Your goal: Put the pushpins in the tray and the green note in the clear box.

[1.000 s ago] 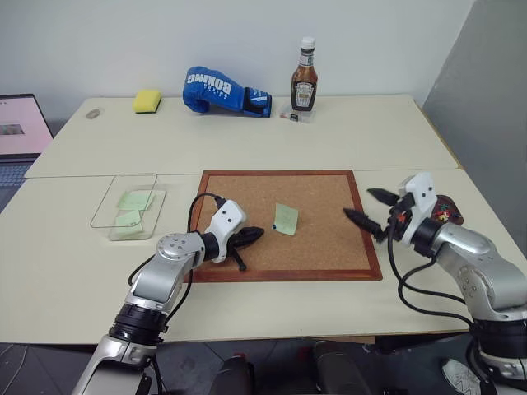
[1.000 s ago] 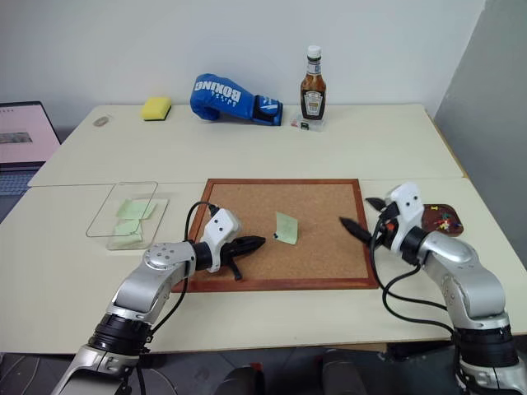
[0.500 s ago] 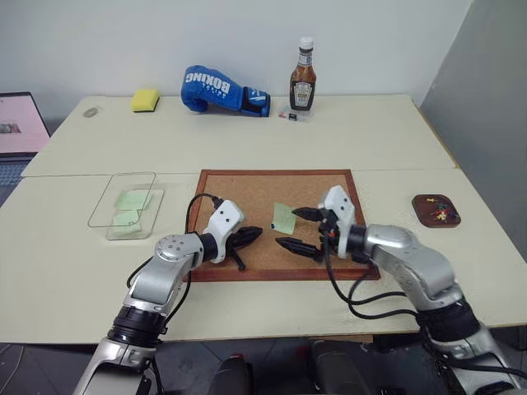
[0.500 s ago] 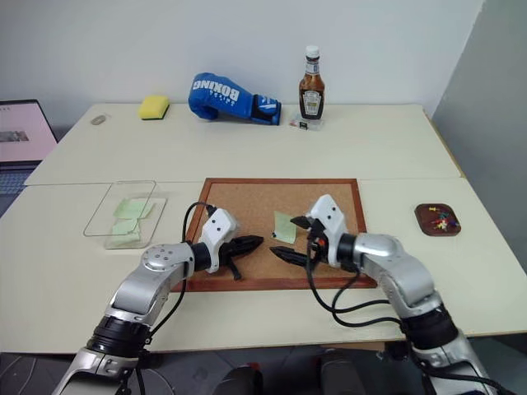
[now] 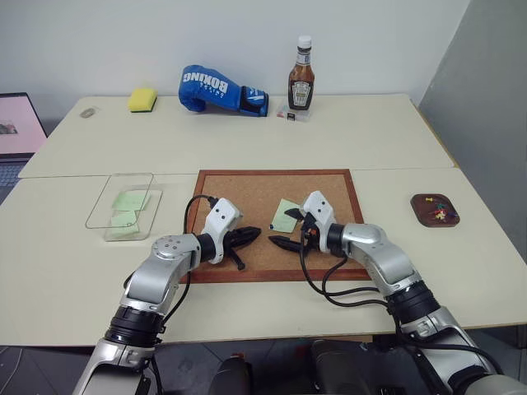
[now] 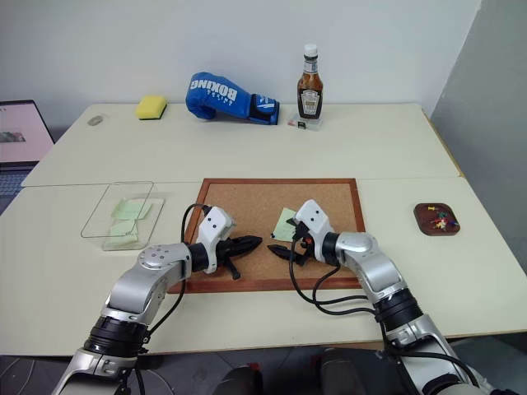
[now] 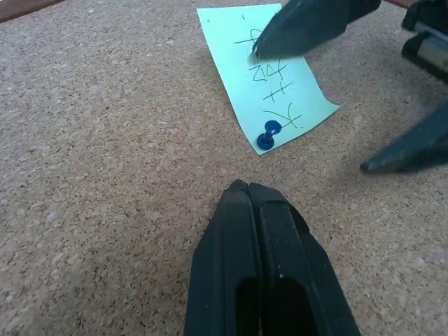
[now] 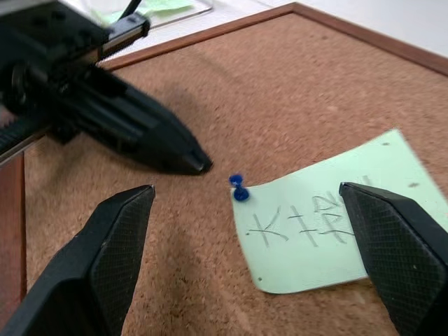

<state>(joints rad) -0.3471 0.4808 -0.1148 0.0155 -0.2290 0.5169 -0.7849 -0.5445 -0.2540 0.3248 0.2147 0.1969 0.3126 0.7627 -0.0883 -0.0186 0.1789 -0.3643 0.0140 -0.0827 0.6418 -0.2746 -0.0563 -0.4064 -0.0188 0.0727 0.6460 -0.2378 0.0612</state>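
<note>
A pale green note (image 5: 286, 216) with pencil marks lies on the cork board (image 5: 247, 189), held at one corner by a blue pushpin (image 7: 267, 136). My right gripper (image 5: 280, 229) is open, one finger (image 7: 308, 21) over the note and the other beside it, with the pin (image 8: 239, 189) between them. My left gripper (image 5: 257, 234) is shut and empty, its tip just short of the pin. The brown tray (image 5: 435, 210) sits at the right with coloured pushpins (image 5: 442, 215) in it. The clear box (image 5: 105, 197) at the left holds pale green notes.
A blue boxing glove (image 5: 216, 87), a sauce bottle (image 5: 301, 76) and a yellow sponge (image 5: 142, 99) stand along the far table edge. A laptop (image 5: 16, 127) is at the far left. Bare tabletop lies between the board and the tray.
My right arm has swung left from beside the tray onto the cork board, its open jaws now at the pinned note. The left gripper has stayed in place, shut.
</note>
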